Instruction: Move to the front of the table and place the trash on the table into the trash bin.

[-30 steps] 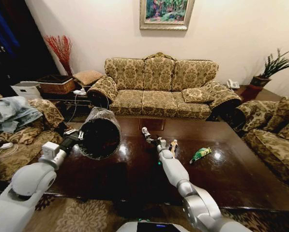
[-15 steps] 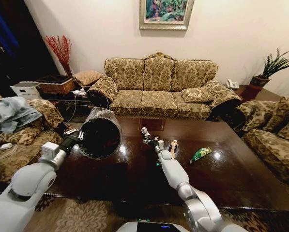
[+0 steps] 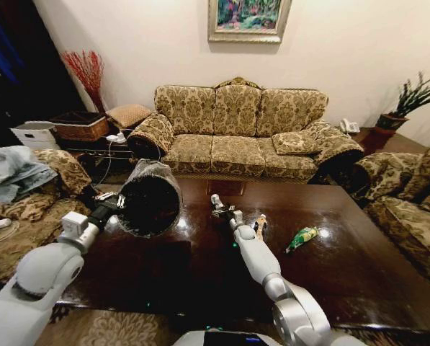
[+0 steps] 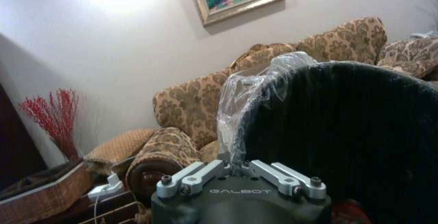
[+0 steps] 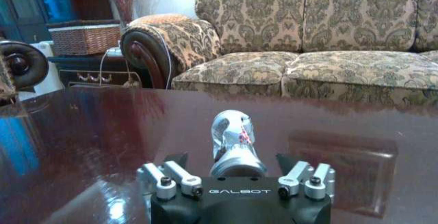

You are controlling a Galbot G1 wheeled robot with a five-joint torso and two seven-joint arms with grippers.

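The table [image 3: 359, 267] bears a green wrapper [image 3: 302, 237] and tan bottle [image 3: 259, 224], both right of the right gripper [image 3: 218, 207]. The left gripper [image 3: 116, 204] is clamped on the bin [image 3: 150, 200], held tipped over the table's left side. The right gripper's jaws are spread around a silver piece [image 5: 231, 138]: a pick-up step. Next, closing the jaws.

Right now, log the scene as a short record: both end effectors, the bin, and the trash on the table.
left end effector: shut on trash bin rim, bin held tilted at table left edge
right end effector: open, low over table, fingers either side of silver-white piece
also on table: tan bottle, green wrapper
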